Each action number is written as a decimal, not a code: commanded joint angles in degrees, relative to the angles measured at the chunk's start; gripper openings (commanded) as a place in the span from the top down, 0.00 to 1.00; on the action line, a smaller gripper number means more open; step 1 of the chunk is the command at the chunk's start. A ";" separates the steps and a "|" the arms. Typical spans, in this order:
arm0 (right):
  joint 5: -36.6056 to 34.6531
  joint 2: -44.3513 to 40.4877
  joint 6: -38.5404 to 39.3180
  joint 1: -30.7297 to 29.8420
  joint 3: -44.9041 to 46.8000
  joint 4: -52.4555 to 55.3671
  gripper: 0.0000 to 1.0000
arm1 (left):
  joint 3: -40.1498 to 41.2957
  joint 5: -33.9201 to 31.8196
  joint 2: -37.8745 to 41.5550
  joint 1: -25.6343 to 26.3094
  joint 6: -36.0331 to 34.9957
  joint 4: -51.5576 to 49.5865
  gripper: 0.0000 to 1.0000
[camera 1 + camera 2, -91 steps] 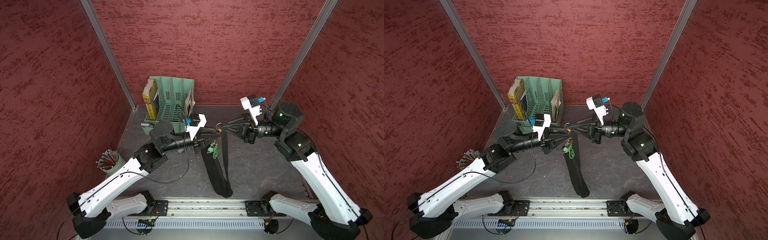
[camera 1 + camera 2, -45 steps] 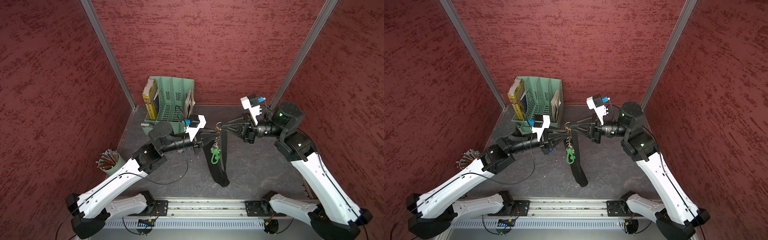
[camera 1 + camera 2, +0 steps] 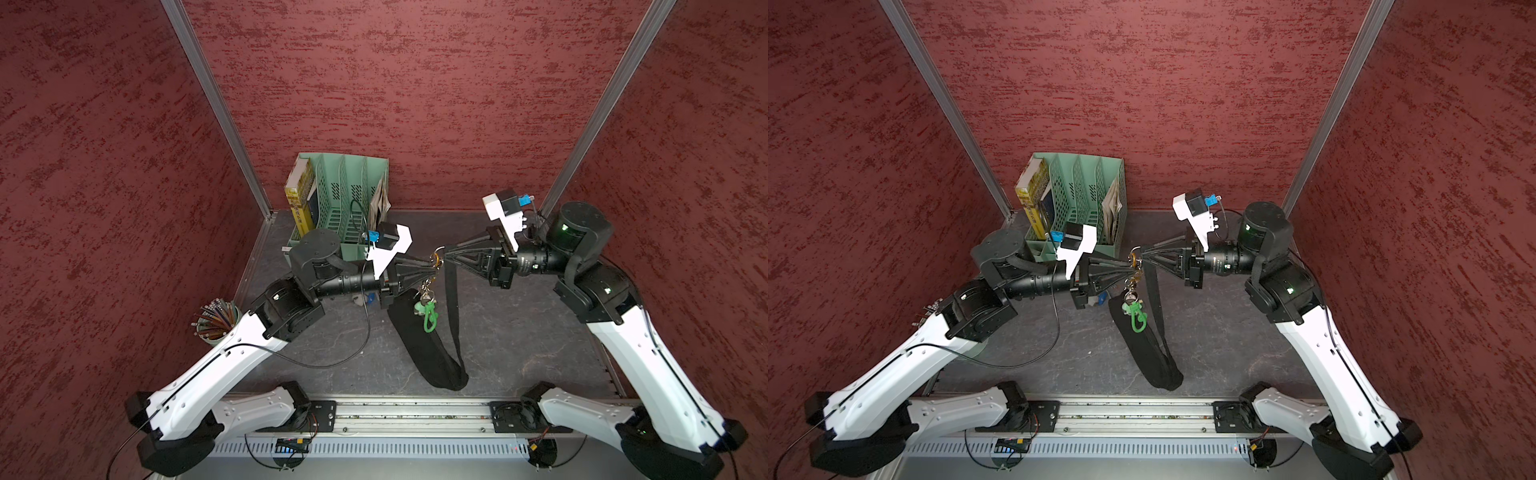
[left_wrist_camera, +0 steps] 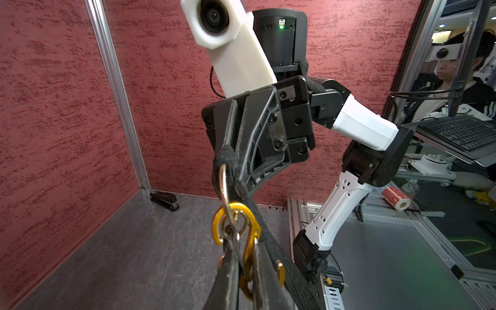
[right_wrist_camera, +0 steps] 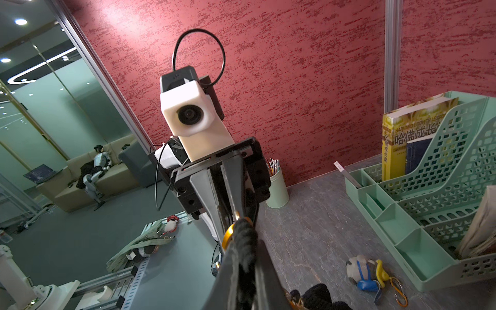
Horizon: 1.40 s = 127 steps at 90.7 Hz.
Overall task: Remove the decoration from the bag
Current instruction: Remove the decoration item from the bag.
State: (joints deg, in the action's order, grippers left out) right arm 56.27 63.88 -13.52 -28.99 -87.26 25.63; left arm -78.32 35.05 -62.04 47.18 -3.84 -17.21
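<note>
Clearly aloft above the desk (image 3: 519, 332), the bag (image 3: 419, 345) hangs below both pincers, the right pincer (image 3: 448, 254) clamped on its strap loop, the left pincer (image 3: 432, 266) pinching the gold carabiner (image 4: 236, 228) beside it, the green decoration (image 3: 1136, 318) dangling beneath; only a wrist view shows a stapler (image 4: 164, 200).

We see even, fairly bright light from above in both top views, with only soft shadows on the grey floor (image 3: 519, 332) and none that are hard-edged. The aluminium posts (image 3: 216, 104) splay outward, showing wide-angle distortion. In the left wrist view the gold carabiner (image 4: 236, 230) is close and slightly soft. In the right wrist view, ceiling lights (image 5: 21, 21) glare beyond the red wall (image 5: 295, 80).
</note>
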 commanded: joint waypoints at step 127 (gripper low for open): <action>-0.37 3.12 1.98 0.34 1.41 5.05 1.00 | -15.92 19.03 -9.49 -8.39 -1.59 -7.93 1.00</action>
State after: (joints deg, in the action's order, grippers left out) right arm 59.57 67.72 -12.38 -28.75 -84.90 29.58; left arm -94.56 51.22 -71.90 39.77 -6.92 -28.69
